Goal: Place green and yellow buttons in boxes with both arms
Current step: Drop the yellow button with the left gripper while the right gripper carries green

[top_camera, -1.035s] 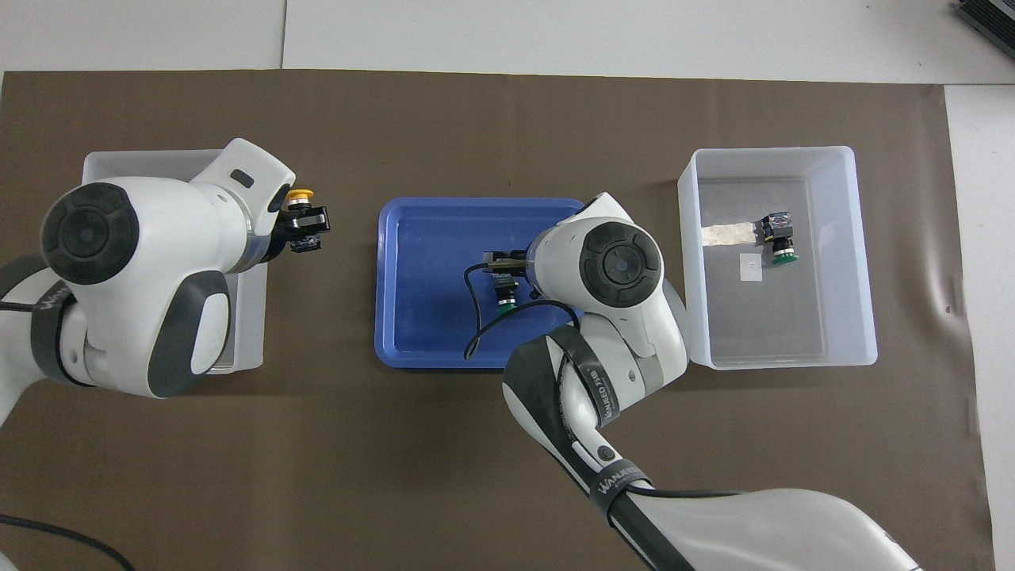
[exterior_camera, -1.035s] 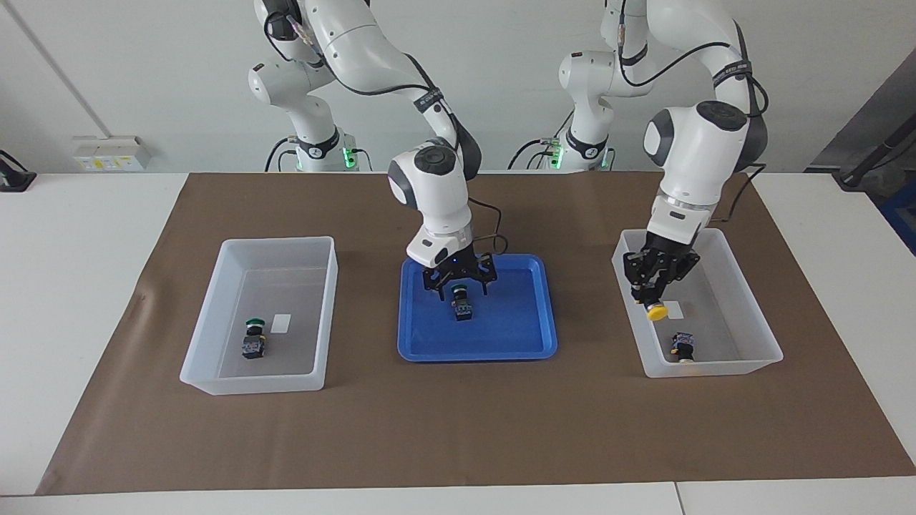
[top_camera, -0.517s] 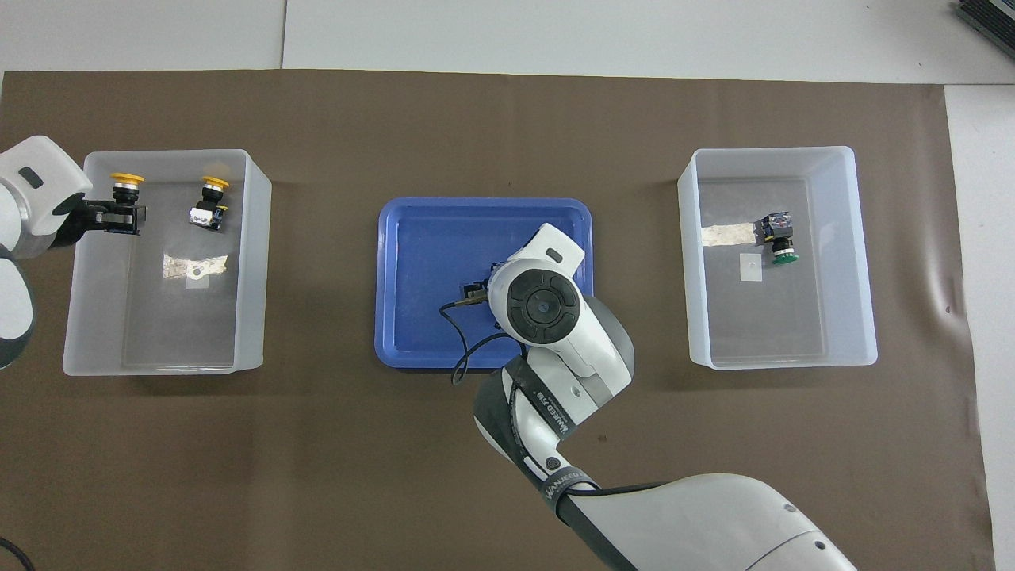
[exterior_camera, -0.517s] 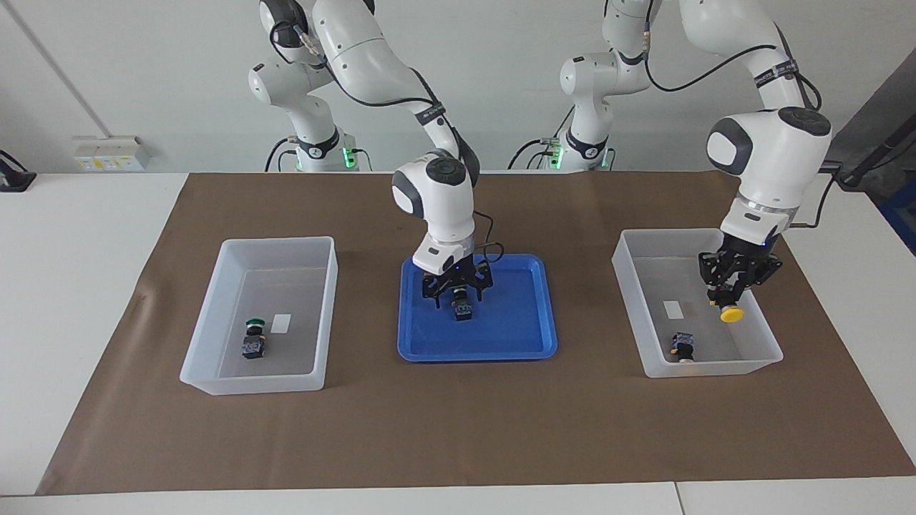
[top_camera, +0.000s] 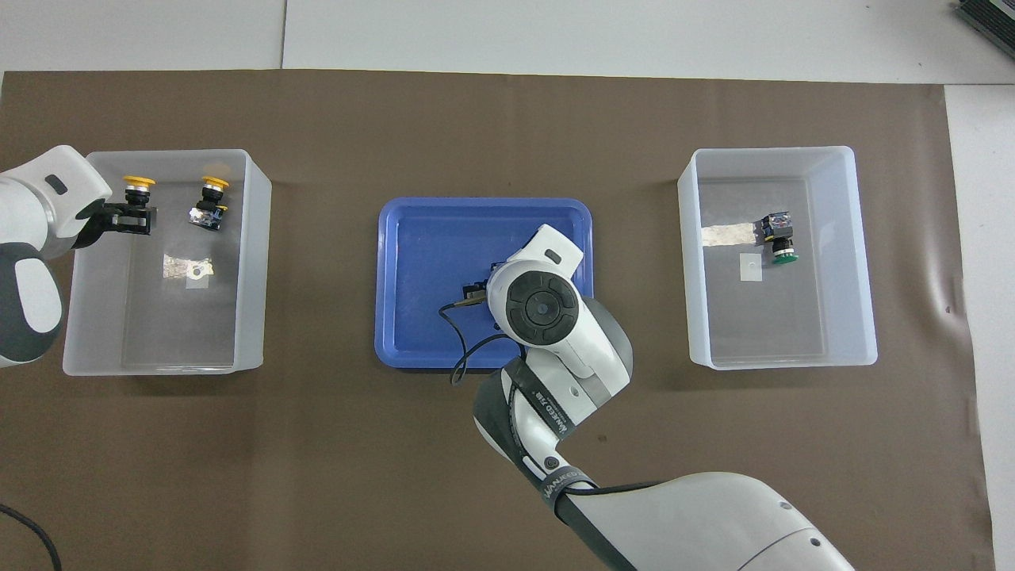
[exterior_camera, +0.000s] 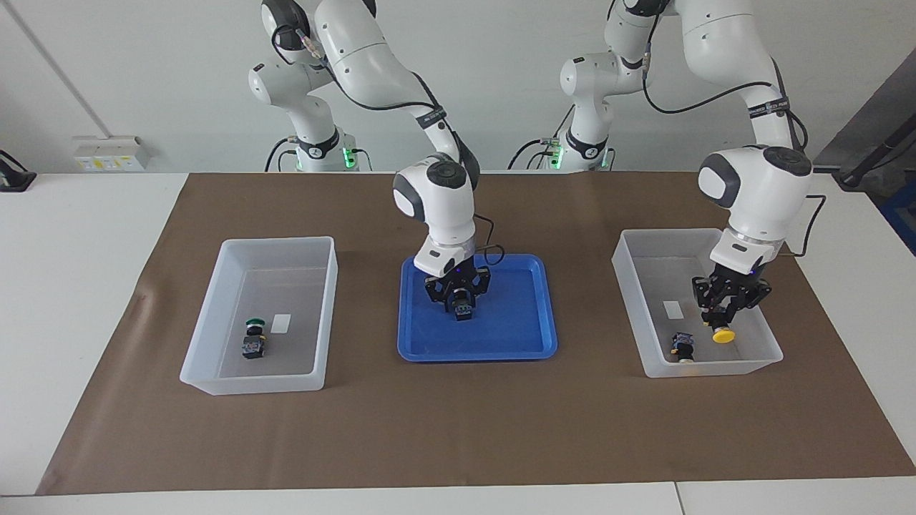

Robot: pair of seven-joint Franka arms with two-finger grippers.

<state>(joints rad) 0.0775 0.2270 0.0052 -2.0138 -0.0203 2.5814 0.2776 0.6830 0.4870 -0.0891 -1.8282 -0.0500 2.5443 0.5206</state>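
My left gripper point(exterior_camera: 721, 322) is shut on a yellow button point(exterior_camera: 723, 335), cap sideways, held well above the floor of the translucent box point(exterior_camera: 627, 286) at the left arm's end. The overhead view shows that gripper point(top_camera: 131, 216) and its button point(top_camera: 139, 184) beside a second yellow button point(top_camera: 208, 205) lying in the same box point(top_camera: 255, 262). My right gripper point(exterior_camera: 459, 300) is down in the blue tray point(exterior_camera: 515, 336), closing on a green button point(exterior_camera: 464, 312); from overhead the wrist hides both. Another green button point(exterior_camera: 252, 340) lies in the box point(exterior_camera: 215, 315) at the right arm's end.
A brown mat point(exterior_camera: 458, 415) covers the middle of the white table. The blue tray point(top_camera: 420, 262) sits between the two boxes. Each box has a small white label on its floor point(top_camera: 749, 267). A cable loops off the right wrist over the tray's edge point(top_camera: 464, 349).
The left gripper has carried its yellow button across its box and lowered it partway. The right gripper has come down over the green button in the tray and is closing on it.
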